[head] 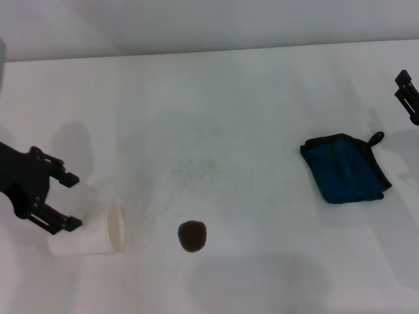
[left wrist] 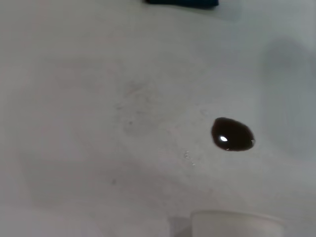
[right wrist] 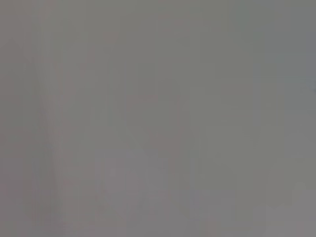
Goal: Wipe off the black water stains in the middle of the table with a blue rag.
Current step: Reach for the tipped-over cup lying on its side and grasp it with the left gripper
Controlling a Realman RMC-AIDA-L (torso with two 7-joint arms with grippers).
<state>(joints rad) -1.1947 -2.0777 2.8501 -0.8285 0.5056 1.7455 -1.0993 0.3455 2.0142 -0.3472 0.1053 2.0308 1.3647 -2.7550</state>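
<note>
left gripper (head: pixel 71 201) low at the left, fingers spread — right gripper (head: pixel 407 95) at right edge

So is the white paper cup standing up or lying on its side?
On its side: the paper cup lies on the table, its open rim facing the dark stain.

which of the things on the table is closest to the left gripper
The white paper cup, lying on its side just beside the left gripper. The dark stain lies farther toward the middle, and the blue rag sits far over on the right side.

A plain pale wall (head: pixel 209 26) runs behind — perhaps grey-white — under soft, even light with faint shadows.
</note>
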